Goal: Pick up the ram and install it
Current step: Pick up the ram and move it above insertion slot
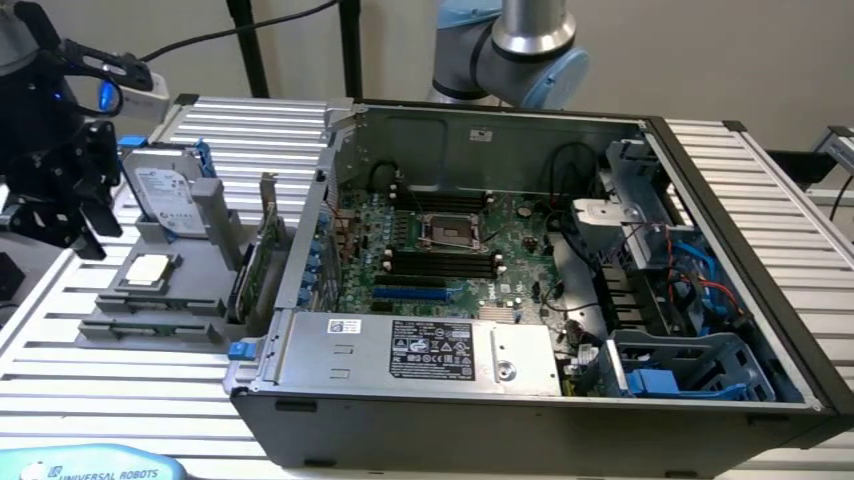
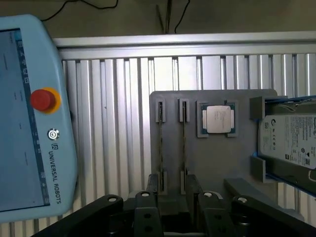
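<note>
Two thin dark ram sticks stand on edge side by side in the grey holder [image 2: 212,163]: one ram [image 2: 160,148] and a second ram [image 2: 183,148]. My black gripper [image 2: 172,192] hovers over the near ends of both sticks, open, with nothing between its fingers [image 2: 150,190]. In the exterior view the gripper [image 1: 60,225] hangs above the table at the far left, just beside the holder [image 1: 147,310]. The open computer case [image 1: 534,250] lies to the exterior view's right of the holder, with its black memory slots [image 1: 441,262] showing on the motherboard.
The holder also carries a processor chip [image 2: 217,119] and a hard drive [image 2: 291,143]. An upright green card with a bracket [image 1: 274,250] stands between holder and case. A teach pendant [image 2: 29,118] lies on the slatted table [image 2: 113,123]. The arm's base [image 1: 527,50] stands behind the case.
</note>
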